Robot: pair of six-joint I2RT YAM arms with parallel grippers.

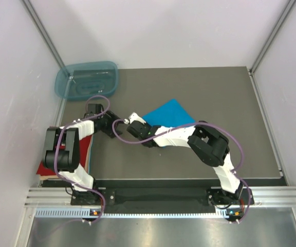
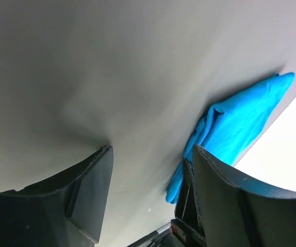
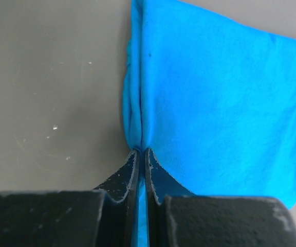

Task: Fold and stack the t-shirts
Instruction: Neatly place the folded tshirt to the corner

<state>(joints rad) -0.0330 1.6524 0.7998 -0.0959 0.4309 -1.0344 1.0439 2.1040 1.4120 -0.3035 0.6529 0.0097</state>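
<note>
The turquoise-blue t-shirt (image 1: 169, 114) lies folded to a flat rectangle on the grey mat at the middle. My right gripper (image 1: 141, 122) is at its near-left corner. In the right wrist view the jaws (image 3: 141, 152) are shut on the folded edge of the blue shirt (image 3: 220, 103), with cloth pinched between the pads. The red t-shirt (image 1: 85, 145) lies folded at the near left, partly hidden under my left arm. My left gripper (image 1: 110, 125) is open and empty, low over bare mat, just left of the right gripper. The left wrist view shows its jaws apart (image 2: 153, 154) with the blue shirt (image 2: 240, 118) to the right.
A translucent blue-green plastic tub (image 1: 86, 80) stands at the far left corner of the mat. The grey mat (image 1: 220, 92) is bordered by white walls on three sides. A metal rail (image 1: 158, 195) runs along the near edge by the arm bases.
</note>
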